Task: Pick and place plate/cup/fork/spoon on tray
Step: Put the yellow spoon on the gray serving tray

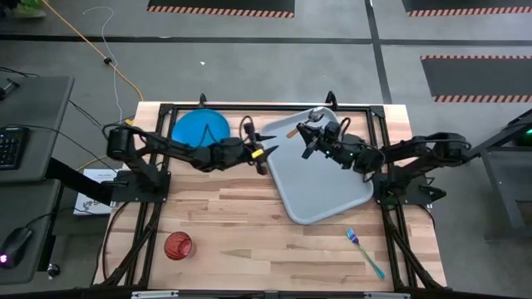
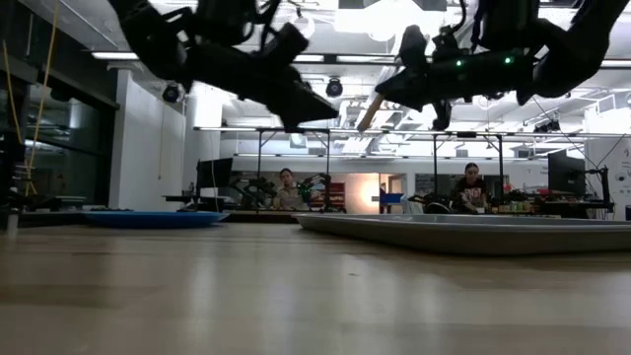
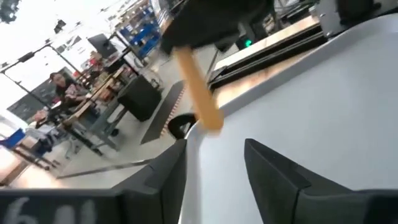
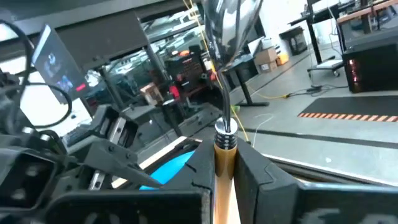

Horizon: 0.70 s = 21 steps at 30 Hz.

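Lettering readable on any item: none that I can make out. Right gripper [image 1: 309, 133] is clamped on the spoon [image 1: 302, 124], held in the air above the tray's [image 1: 332, 191] far end; its orange handle slants down toward the left gripper [image 1: 263, 154], whose fingers stand narrowly parted at the tray's left rim. The right wrist view shows the silvery bowl [image 4: 225, 28]. Plate [image 1: 201, 127] lies behind the left arm; cup [image 1: 177, 245] and fork [image 1: 366, 252] sit near the front edge.

Both arms raised, reaching inward toward each other. Right gripper [image 1: 309, 126] at far side, fingers clamped on a slim handle, wrist angled toward left arm. Left gripper [image 1: 264, 154] just beside it, fingers apart, holding nothing.
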Each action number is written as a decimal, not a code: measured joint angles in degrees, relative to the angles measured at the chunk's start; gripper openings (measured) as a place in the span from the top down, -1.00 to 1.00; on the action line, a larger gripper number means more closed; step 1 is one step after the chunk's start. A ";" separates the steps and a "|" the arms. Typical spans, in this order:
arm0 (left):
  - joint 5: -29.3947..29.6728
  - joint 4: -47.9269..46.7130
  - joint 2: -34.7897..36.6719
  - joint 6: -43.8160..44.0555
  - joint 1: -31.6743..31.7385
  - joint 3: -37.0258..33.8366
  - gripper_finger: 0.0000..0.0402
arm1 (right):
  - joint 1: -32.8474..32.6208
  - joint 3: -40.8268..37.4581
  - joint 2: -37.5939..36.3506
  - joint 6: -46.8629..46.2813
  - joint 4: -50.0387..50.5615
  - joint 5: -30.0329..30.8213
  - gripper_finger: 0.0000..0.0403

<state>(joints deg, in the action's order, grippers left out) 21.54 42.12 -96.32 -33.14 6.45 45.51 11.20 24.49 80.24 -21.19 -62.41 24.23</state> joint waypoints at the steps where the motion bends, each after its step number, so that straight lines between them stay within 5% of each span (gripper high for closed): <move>1: 0.14 -0.71 -0.84 0.16 -0.20 1.11 0.19 | -0.15 0.41 0.76 0.02 0.02 -0.02 0.94; 12: 9.48 -4.31 -4.49 6.69 -0.18 6.28 -0.36 | -2.28 4.75 4.47 3.65 0.44 -0.54 0.94; 21: -0.62 -5.32 -4.17 15.24 1.44 6.23 -0.42 | -2.26 4.75 4.47 6.02 0.25 -4.66 0.94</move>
<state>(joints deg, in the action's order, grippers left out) 20.92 36.80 -100.49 -17.90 7.89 51.75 8.94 29.23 84.71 -15.17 -62.16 19.57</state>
